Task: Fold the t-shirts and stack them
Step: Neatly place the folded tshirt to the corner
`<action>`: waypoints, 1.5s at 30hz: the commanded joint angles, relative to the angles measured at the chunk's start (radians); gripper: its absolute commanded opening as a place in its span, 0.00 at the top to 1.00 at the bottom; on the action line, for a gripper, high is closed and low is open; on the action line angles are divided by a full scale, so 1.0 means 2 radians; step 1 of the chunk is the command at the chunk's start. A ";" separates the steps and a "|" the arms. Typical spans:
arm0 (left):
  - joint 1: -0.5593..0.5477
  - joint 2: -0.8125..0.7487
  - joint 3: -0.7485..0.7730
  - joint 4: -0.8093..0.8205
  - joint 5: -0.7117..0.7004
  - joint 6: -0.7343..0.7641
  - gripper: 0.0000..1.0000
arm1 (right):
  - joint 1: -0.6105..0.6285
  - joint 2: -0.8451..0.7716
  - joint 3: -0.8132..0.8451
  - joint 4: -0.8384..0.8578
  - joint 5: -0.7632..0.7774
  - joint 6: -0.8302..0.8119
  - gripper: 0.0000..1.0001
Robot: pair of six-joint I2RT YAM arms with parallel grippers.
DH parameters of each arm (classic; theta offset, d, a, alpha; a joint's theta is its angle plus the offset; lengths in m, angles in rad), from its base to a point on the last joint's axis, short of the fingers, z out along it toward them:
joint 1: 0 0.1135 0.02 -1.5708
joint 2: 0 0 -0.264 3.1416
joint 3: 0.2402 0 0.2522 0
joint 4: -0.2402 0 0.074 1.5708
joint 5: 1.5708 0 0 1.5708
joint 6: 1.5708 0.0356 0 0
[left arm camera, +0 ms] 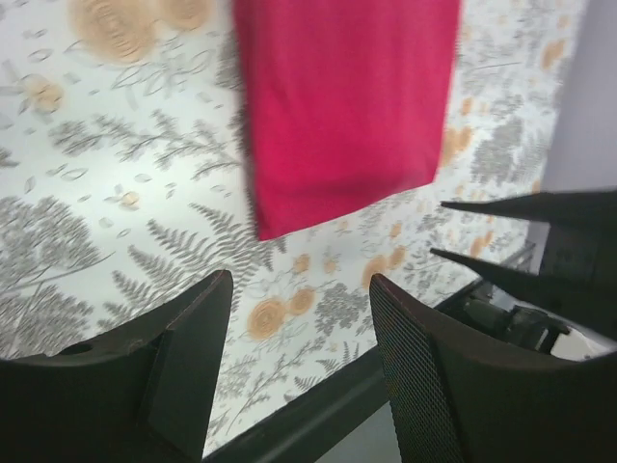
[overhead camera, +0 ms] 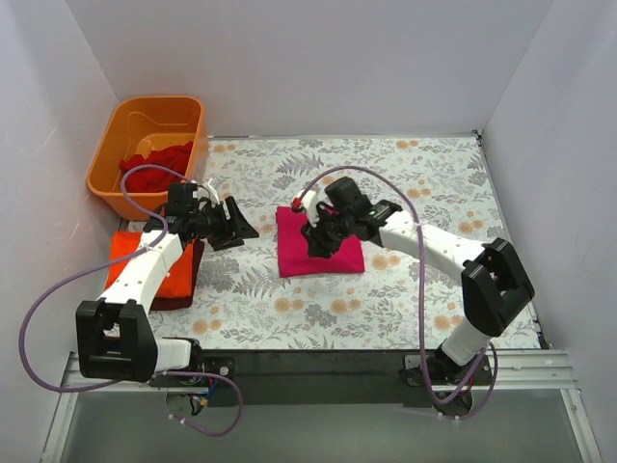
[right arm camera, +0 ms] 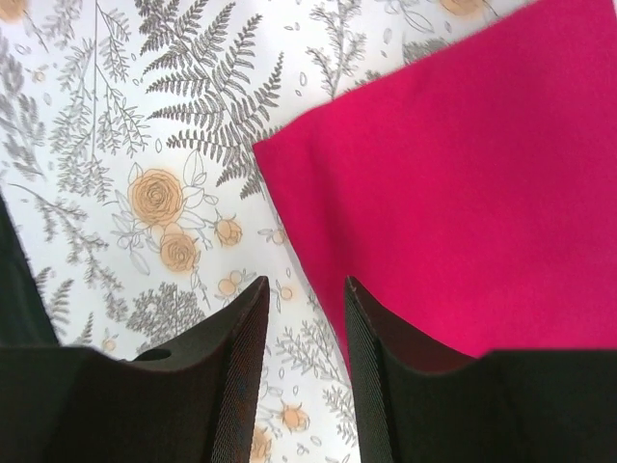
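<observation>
Magenta-pink t-shirt (overhead camera: 337, 260), folded into a compact rectangle, lies mid-worktop (overhead camera: 424, 183).

Top view: the right pincer (overhead camera: 318, 241) hovers over the shirt's left part. The left pincer (overhead camera: 243, 228) stands apart to the left, near an orange tee (overhead camera: 176, 277) stacked on a maroon tee (overhead camera: 196, 265). Red tees (overhead camera: 154, 166) lie crumpled in the rigid orange tub (overhead camera: 116, 145).

Left wrist view: the left pincer (left arm camera: 299, 338) is partly open and empty. The shirt (left arm camera: 347, 96) shows as matte, soft cloth with a smooth edge.

Right wrist view: the right pincer (right arm camera: 304, 347) is narrowly parted, holds nothing, and sits at the shirt's (right arm camera: 463, 193) edge near a corner.

Folding appears complete. The next move likely calls for pinching all layers together and carrying the shirt to the stack without letting it unfold.
</observation>
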 commanded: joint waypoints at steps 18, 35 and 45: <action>0.031 0.004 0.023 -0.131 -0.105 0.037 0.36 | 0.135 0.170 0.128 0.053 0.113 -0.044 0.55; 0.034 0.012 0.015 -0.124 -0.099 0.027 0.36 | 0.138 0.215 0.083 0.058 0.133 -0.031 0.56; 0.034 0.026 -0.023 -0.064 -0.040 -0.035 0.36 | 0.118 0.201 0.060 0.060 0.110 -0.038 0.98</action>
